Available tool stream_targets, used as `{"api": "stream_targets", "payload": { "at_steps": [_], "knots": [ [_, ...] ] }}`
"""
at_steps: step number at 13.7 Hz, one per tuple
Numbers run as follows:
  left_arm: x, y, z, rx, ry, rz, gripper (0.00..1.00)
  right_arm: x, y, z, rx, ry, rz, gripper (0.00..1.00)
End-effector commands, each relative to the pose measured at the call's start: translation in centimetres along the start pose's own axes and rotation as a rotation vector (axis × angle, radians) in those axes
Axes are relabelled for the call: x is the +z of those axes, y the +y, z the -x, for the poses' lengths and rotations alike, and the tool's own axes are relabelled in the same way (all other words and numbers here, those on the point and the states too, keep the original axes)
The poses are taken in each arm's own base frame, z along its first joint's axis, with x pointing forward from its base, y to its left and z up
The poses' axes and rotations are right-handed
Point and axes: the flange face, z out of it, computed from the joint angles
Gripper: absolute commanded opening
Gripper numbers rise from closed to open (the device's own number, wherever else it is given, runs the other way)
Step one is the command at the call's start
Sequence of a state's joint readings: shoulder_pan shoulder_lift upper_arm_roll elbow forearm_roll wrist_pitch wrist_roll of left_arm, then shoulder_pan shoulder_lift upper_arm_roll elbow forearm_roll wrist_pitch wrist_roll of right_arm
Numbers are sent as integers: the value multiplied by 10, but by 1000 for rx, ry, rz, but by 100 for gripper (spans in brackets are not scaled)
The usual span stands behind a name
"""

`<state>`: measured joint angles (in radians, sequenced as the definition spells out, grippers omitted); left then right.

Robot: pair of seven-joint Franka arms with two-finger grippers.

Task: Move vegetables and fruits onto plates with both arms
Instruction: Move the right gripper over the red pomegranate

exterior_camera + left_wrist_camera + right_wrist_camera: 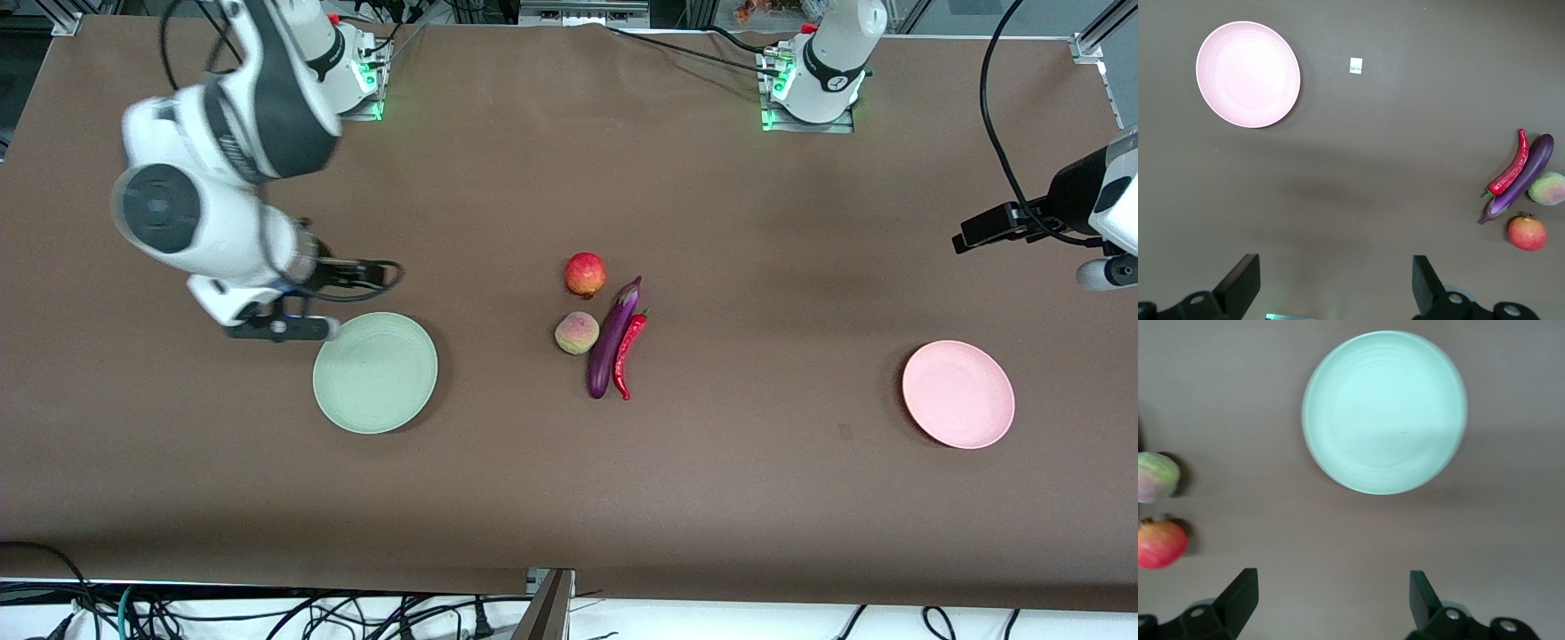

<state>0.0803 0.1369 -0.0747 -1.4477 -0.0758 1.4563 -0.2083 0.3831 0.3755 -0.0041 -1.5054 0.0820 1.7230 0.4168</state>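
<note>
Brown table point(551, 480) — bare betw. produce cluster point(605, 333) and both plates. Right gripper point(1331, 603) over mint plate's point(374, 372) edge, left gripper point(1335, 287) near pink plate point(958, 394) — both released, empty.

Desk point(533, 480): plain brown. Mint-green plate point(375, 372), pale pink plate point(958, 394). Glossy purple eggplant point(613, 340); beside it red chili point(628, 352), yellow-green-pink peach point(577, 333), red-yellow fruit point(585, 274).

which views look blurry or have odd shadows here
Front view: the right arm is smeared by motion blur, while the produce and both plates stay sharp. Right wrist view: soft all over, the mint green plate crossed by a shadow band, the red fruit fuzzy. Left wrist view: crisp, a broad soft shadow on the table below the pink plate.
</note>
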Motion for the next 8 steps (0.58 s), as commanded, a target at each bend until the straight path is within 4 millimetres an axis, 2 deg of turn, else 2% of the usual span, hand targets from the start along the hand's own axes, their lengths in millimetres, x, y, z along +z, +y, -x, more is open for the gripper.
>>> {"api": "stream_targets", "payload": {
  "at_steps": [1, 2, 5, 8],
  "knots": [
    [-8, 4, 2, 7, 11, -4, 100, 34, -75, 14, 93, 29, -17, 100],
    [-8, 7, 3, 13, 14, -6, 100, 48, -105, 24, 124, 46, -23, 100],
    [-9, 12, 4, 20, 14, -5, 100, 92, -178, 51, 204, 91, -50, 100],
    [-8, 8, 4, 14, 12, -5, 100, 128, -227, 76, 249, 128, -72, 100]
  ]
}}
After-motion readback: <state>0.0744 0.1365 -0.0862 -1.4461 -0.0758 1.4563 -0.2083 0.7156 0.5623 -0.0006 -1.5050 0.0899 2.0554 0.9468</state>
